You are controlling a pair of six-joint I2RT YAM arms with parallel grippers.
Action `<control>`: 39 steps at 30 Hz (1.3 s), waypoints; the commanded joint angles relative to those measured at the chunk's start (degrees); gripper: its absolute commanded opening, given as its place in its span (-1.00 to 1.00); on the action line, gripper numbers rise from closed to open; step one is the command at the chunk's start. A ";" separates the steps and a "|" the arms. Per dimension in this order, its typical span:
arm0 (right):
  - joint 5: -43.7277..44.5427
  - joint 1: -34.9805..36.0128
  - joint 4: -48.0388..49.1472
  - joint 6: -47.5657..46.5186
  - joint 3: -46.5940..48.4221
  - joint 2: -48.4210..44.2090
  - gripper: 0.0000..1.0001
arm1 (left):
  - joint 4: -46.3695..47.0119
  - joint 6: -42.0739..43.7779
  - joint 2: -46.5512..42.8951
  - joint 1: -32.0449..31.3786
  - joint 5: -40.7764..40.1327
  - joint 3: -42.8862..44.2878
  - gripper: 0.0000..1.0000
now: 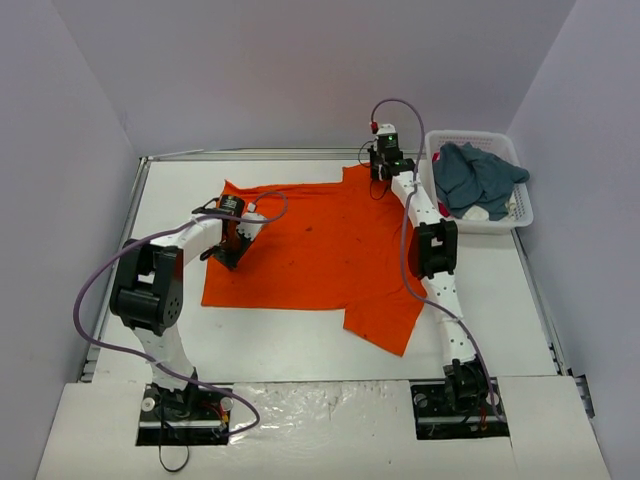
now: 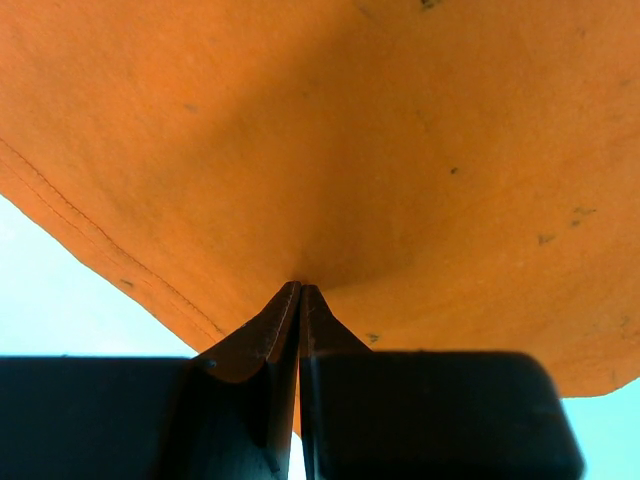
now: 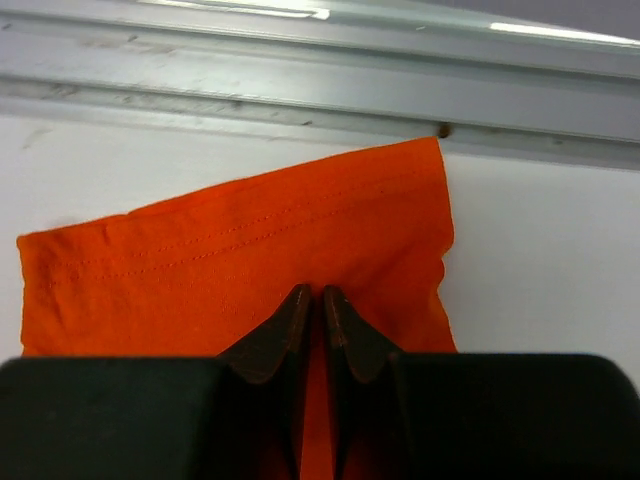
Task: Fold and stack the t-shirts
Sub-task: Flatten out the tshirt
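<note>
An orange t-shirt (image 1: pixel 320 250) lies spread flat on the white table, one sleeve pointing toward the front right. My left gripper (image 1: pixel 226 258) is at the shirt's left edge and is shut on top of the orange cloth (image 2: pixel 350 130); in the left wrist view the left gripper (image 2: pixel 300 288) has its tips pressed together. My right gripper (image 1: pixel 381 186) is at the far right sleeve (image 3: pixel 250 260). In the right wrist view the right gripper (image 3: pixel 310 292) has its jaws a narrow slit apart, with orange cloth showing in the gap. A teal-blue t-shirt (image 1: pixel 478 175) is bunched in the basket.
A white lattice basket (image 1: pixel 525 212) stands at the back right, beside the right arm. A metal rail (image 3: pixel 320 90) runs along the table's far edge, just past the orange sleeve. White walls close in the table on the left, back and right.
</note>
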 commanded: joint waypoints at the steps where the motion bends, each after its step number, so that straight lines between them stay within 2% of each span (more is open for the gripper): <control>1: 6.64 -1.20 2.25 1.25 2.57 2.06 -0.87 | -2.71 0.10 -2.36 0.03 0.35 0.14 -0.95; 7: 4.37 -3.22 7.44 -0.42 0.90 2.16 -0.83 | -2.80 0.01 -1.31 0.03 0.44 0.14 -0.95; 11: 5.23 -2.60 11.21 -5.60 0.63 0.84 -0.82 | -2.71 0.19 -0.87 -0.06 0.26 -0.21 -0.95; 12: 4.98 -2.43 12.61 -6.74 0.46 -0.03 -0.55 | -2.80 0.28 -0.78 0.03 0.35 -0.13 -0.95; 13: 4.19 -2.17 13.32 -9.36 -0.15 -0.65 -0.40 | -2.80 0.28 -0.78 0.03 0.44 -0.21 -0.95; 14: 4.44 -1.38 14.29 -10.87 -0.94 -1.35 -0.35 | -2.72 0.28 -0.78 0.03 0.61 -0.21 -0.95; 16: 4.80 -0.15 17.37 -13.86 -3.48 -4.08 0.02 | -2.45 0.28 -0.78 0.12 0.88 -0.48 -0.95; 20: 7.95 3.89 20.27 -19.31 -7.36 -9.35 0.26 | -2.19 0.36 -0.51 0.12 1.32 -0.74 -0.95; 22: 9.28 5.13 20.28 -19.50 -9.02 -13.56 0.29 | -2.01 0.28 -1.04 0.20 1.75 -1.00 -0.95; 25: 10.51 7.24 20.10 -20.81 -17.53 -21.64 0.28 | -0.87 -0.07 -3.84 0.81 2.54 -1.62 -0.95; 29: 12.44 9.43 20.63 -24.67 -34.83 -33.86 0.29 | 3.69 -0.86 -10.61 1.61 3.34 -3.29 -0.95; 31: 12.71 10.49 20.63 -26.08 -46.61 -42.29 0.30 | 4.66 -1.13 -13.69 1.78 3.51 -3.03 -0.95; 32: 12.10 10.58 20.28 -26.26 -50.48 -45.02 0.29 | 4.76 -1.13 -14.39 1.79 3.86 -2.50 -0.95; 33: 10.18 10.67 18.27 -26.35 -56.87 -50.35 0.16 | 4.93 -1.13 -15.10 1.79 4.04 -2.24 -0.95; 34: 8.68 10.67 16.51 -25.57 -59.28 -52.84 0.01 | 4.85 -1.13 -15.80 1.79 4.30 -1.80 -0.95; 35: 6.93 10.58 10.93 -25.56 -61.13 -56.87 -0.56 | 4.84 -1.13 -15.81 1.96 4.30 -0.93 -0.95; 37: 4.10 10.32 6.58 -24.34 -65.44 -59.88 -1.00 | 5.37 -1.30 -15.55 2.14 4.57 -0.13 -0.95; 39: 1.82 9.71 0.34 -23.72 -68.86 -63.23 -1.00 | 6.07 -1.65 -14.67 2.49 4.66 1.10 -0.95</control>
